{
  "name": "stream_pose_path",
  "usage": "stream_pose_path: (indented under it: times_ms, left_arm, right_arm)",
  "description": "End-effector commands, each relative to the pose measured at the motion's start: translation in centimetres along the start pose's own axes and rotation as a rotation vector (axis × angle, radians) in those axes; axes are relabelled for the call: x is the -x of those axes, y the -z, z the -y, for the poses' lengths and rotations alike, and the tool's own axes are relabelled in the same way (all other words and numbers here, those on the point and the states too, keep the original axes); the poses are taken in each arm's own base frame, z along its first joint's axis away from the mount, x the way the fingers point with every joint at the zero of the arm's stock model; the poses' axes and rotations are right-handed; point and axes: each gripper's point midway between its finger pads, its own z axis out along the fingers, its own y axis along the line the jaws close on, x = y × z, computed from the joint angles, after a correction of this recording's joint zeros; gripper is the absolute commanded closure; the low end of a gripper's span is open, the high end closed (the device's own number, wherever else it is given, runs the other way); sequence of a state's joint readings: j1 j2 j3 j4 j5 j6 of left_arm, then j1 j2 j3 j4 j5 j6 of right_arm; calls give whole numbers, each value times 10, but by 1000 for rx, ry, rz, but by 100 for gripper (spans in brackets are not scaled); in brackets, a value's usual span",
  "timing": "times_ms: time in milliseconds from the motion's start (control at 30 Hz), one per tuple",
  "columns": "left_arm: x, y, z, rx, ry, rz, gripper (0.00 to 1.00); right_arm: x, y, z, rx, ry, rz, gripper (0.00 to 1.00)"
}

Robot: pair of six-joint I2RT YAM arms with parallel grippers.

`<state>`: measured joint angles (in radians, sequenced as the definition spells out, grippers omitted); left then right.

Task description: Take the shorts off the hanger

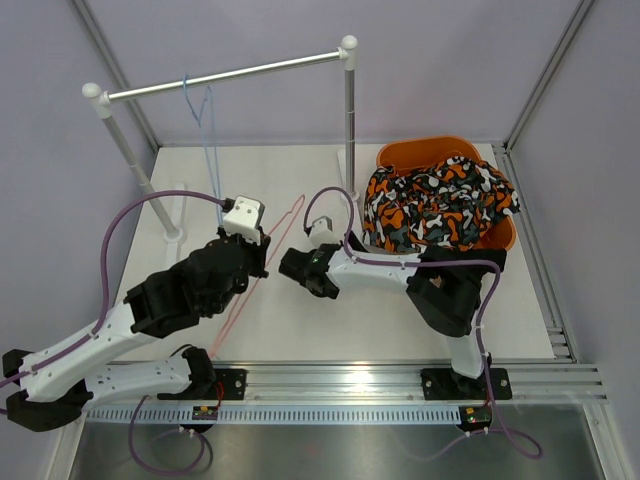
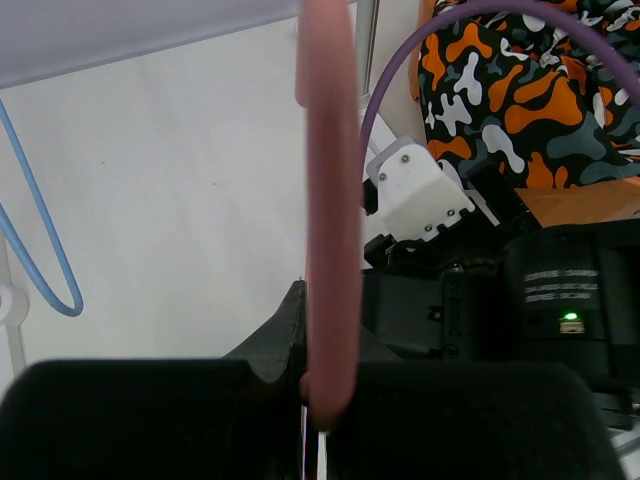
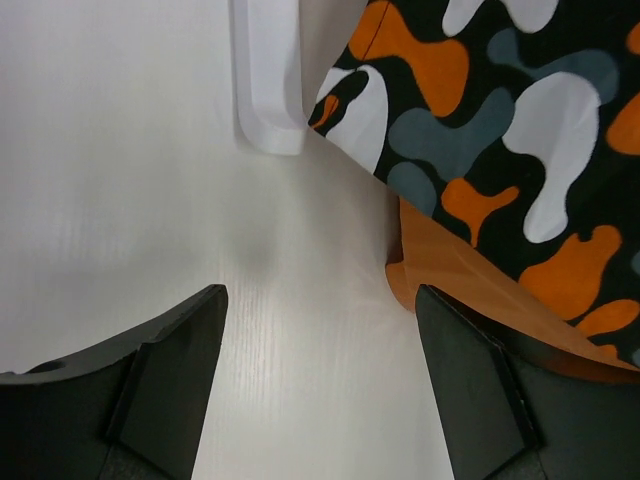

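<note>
The left pincer (image 2: 320, 392) is pressed together on the thin bar of the pink hanger (image 2: 330, 250). From that grip the bar runs straight ahead of the fingers. In the overhead view the hanger slants across the counter (image 1: 330, 325), from near-left to far-right of the pincer, and no cloth hangs on it.

Just to the right, the right pincer (image 3: 320, 300) is spread wide with nothing between its fingers, low over bare counter. Ahead of it and to its right lies the orange basket (image 3: 450, 285), whose rim is close beside the right finger. The camouflage shorts (image 1: 440, 205) are heaped in the basket and spill over its edge. They are crumpled, so waist and legs cannot be told apart. The heap's long axis runs crosswise to the right pincer's reach, along the basket. Whether other shorts lie beneath them is hidden.

Farther ahead of the left pincer, a blue hanger (image 1: 205, 120) hangs bare on the rail (image 1: 230, 75).

As I judge it, the removal itself is done. What looks left is disposing of the pink hanger.
</note>
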<state>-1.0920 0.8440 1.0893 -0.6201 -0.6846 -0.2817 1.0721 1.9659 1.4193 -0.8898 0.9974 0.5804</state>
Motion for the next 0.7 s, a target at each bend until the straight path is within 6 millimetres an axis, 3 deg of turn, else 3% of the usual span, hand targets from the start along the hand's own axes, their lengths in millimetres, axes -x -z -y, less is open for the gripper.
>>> stream_pose_path:
  times_ms: [0, 100, 233, 267, 333, 367, 433, 500, 533, 600, 667]
  left_arm:
    - [22, 5, -4, 22, 55, 60, 100]
    - [33, 0, -3, 48, 32, 70, 100]
    - [70, -8, -3, 98, 1, 107, 100]
    - [92, -4, -5, 101, 22, 142, 100]
    - [102, -17, -1, 119, -5, 125, 100]
    - [128, -15, -10, 133, 33, 158, 100]
    - [133, -33, -12, 168, 6, 118, 100]
    - [158, -40, -25, 191, 21, 145, 100]
    - [158, -55, -24, 194, 8, 123, 100]
    - [181, -61, -41, 205, 42, 149, 100]
    - [188, -79, -55, 205, 66, 145, 100]
  right_arm:
    - [7, 2, 21, -120, 19, 38, 15]
    - [6, 7, 20, -75, -31, 44, 15]
    - [14, 23, 27, -2, -107, 72, 17]
    - [14, 27, 30, 3, -107, 74, 17]
    - [18, 39, 35, 24, -132, 90, 17]
    - [19, 44, 38, 32, -132, 94, 18]
    - [25, 57, 46, 65, -163, 115, 17]
    - [29, 67, 52, 96, -187, 125, 17]
    - [35, 75, 62, 117, -223, 141, 17]
    - [38, 83, 71, 146, -251, 151, 17]
    - [44, 94, 86, 180, -301, 172, 17]
